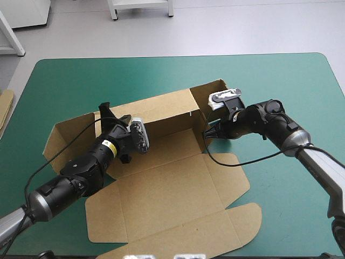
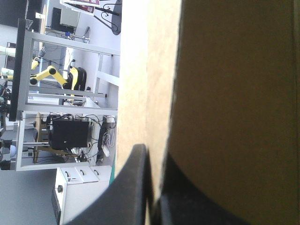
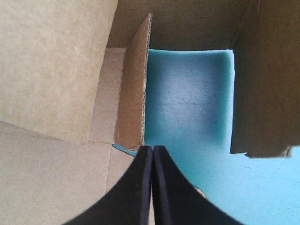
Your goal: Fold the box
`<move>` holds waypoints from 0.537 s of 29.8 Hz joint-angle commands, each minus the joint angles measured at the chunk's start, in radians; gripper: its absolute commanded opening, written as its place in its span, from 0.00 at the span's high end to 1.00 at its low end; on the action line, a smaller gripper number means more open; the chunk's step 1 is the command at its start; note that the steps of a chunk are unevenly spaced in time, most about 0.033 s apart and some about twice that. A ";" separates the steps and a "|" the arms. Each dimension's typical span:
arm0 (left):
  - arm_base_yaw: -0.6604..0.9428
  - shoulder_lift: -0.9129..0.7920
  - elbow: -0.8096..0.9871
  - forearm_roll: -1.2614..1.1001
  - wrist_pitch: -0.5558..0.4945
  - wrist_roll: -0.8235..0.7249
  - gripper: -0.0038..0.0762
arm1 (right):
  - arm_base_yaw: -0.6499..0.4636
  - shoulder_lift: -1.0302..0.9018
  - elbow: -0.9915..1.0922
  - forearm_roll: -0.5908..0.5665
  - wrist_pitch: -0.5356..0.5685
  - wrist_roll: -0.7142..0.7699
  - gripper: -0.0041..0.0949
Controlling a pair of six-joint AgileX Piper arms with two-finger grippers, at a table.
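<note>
The brown box (image 1: 167, 183) lies open mid-table, its long back wall (image 1: 167, 110) raised and its front flaps flat. My left gripper (image 1: 107, 113) is at the left end of that wall. In the left wrist view the gripper (image 2: 154, 157) is shut on the box (image 2: 234, 70), with the board's edge running between the fingers. My right gripper (image 1: 206, 133) is at the box's right end, inside the corner. In the right wrist view it is shut (image 3: 152, 149), its tips right at the foot of a small upright flap (image 3: 133, 84), nothing between them.
The teal-green cover (image 1: 302, 86) lies bare to the right of and beyond the box, and shows ahead of the right gripper (image 3: 187, 93). An edge of more brown board (image 1: 5, 105) lies at the table's left edge. A raised side flap (image 1: 207, 94) stands behind the right gripper.
</note>
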 commanded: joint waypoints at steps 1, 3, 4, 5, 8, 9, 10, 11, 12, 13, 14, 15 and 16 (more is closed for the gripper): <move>-0.001 -0.011 -0.004 -0.062 0.087 -0.035 0.96 | 0.000 -0.044 -0.024 0.005 -0.048 -0.011 0.96; -0.001 -0.011 -0.004 -0.062 0.086 -0.035 0.96 | -0.004 -0.044 -0.047 0.005 -0.041 -0.018 0.96; -0.001 -0.011 -0.004 -0.062 0.086 -0.035 0.96 | -0.008 -0.044 -0.069 0.005 -0.024 -0.018 0.96; -0.001 -0.011 -0.004 -0.062 0.086 -0.035 0.96 | -0.016 -0.044 -0.103 0.009 -0.002 -0.018 0.96; -0.001 -0.011 -0.004 -0.062 0.086 -0.035 0.96 | -0.027 -0.044 -0.215 0.014 0.062 -0.028 0.96; -0.001 -0.011 -0.004 -0.062 0.086 -0.035 0.96 | -0.027 -0.044 -0.252 0.014 0.077 -0.037 0.96; -0.001 -0.011 -0.004 -0.062 0.086 -0.035 0.96 | -0.030 -0.044 -0.286 0.014 0.085 -0.041 0.96; -0.001 -0.011 -0.004 -0.062 0.086 -0.035 0.96 | -0.031 -0.044 -0.319 0.012 0.085 -0.043 0.96; -0.001 -0.011 -0.004 -0.062 0.086 -0.035 0.96 | -0.034 -0.042 -0.351 0.009 0.085 -0.043 0.96; -0.001 -0.011 -0.004 -0.062 0.086 -0.035 0.96 | -0.040 -0.036 -0.380 0.008 0.090 -0.043 0.96; -0.001 -0.011 -0.004 -0.062 0.086 -0.035 0.96 | -0.049 -0.027 -0.420 0.013 0.104 -0.043 0.96; -0.001 -0.011 -0.004 -0.062 0.086 -0.035 0.96 | -0.057 -0.012 -0.459 0.013 0.119 -0.043 0.96; -0.001 -0.011 -0.004 -0.062 0.086 -0.035 0.96 | -0.065 0.001 -0.491 0.013 0.135 -0.043 0.96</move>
